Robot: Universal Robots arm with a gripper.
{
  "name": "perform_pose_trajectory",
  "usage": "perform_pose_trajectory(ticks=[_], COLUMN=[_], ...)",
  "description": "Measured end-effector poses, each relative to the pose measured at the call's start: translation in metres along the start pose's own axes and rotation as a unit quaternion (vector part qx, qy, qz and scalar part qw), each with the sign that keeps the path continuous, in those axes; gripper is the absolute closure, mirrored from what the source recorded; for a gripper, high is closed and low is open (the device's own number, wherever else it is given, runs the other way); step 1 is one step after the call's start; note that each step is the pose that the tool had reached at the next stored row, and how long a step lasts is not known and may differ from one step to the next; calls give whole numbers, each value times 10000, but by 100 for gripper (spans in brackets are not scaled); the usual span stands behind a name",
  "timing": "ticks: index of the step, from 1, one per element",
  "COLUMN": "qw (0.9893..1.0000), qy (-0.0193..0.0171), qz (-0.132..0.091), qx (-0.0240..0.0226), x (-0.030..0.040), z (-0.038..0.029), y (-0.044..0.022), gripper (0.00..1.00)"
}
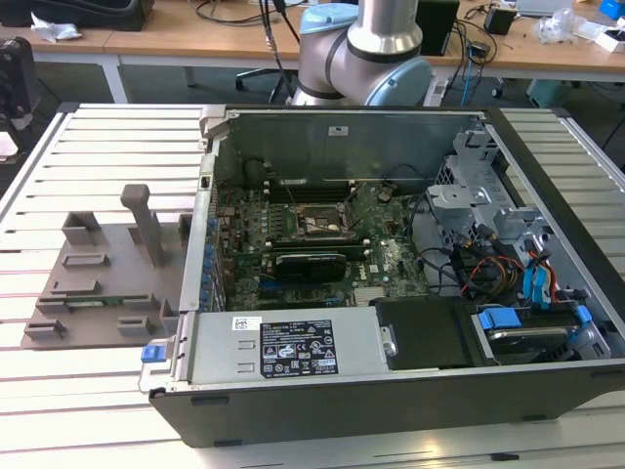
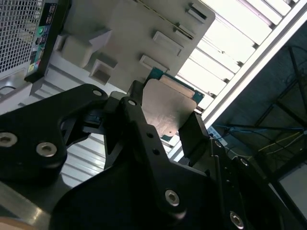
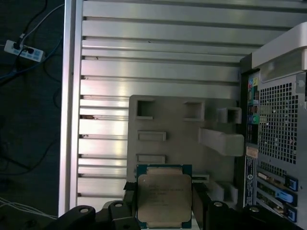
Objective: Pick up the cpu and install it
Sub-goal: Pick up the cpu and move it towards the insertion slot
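Observation:
The cpu point(image 3: 164, 196), a flat square chip with a silver-grey top and a thin green rim, sits between the two black fingers of my gripper point(image 3: 164, 205). One finger point(image 3: 127, 207) presses each opposite edge. In the second wrist view the cpu point(image 2: 169, 106) is likewise clamped in the gripper point(image 2: 165, 120), held in the air above the grey plastic tray point(image 2: 124, 38). That tray point(image 3: 172, 143) lies below the chip on the slatted metal table. The motherboard's open socket point(image 1: 317, 223) lies inside the computer case point(image 1: 293, 401).
The grey tray point(image 1: 107, 274) with upright posts lies on the slatted table at the exterior view's left, beside the open case. A long black card point(image 1: 311, 262) sits just in front of the socket. Cables and blue drive brackets point(image 1: 527, 293) crowd the case's right. The arm's base point(image 1: 363, 54) stands behind the case.

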State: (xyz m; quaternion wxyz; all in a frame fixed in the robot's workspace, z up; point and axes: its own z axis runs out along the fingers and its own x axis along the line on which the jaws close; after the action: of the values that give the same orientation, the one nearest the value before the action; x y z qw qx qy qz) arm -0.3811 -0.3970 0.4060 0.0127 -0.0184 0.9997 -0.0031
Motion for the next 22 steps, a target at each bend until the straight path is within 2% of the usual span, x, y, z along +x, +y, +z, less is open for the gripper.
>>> perform_pose_trajectory(ticks=[8,11,22], qw=[10000,10000,10000], qy=[0,2,6], qz=[0,0,0], qx=[0,0,0], x=[-306,-489,-898], z=[8,12,23], y=[-11,-18,-27], gripper=[45,45,45])
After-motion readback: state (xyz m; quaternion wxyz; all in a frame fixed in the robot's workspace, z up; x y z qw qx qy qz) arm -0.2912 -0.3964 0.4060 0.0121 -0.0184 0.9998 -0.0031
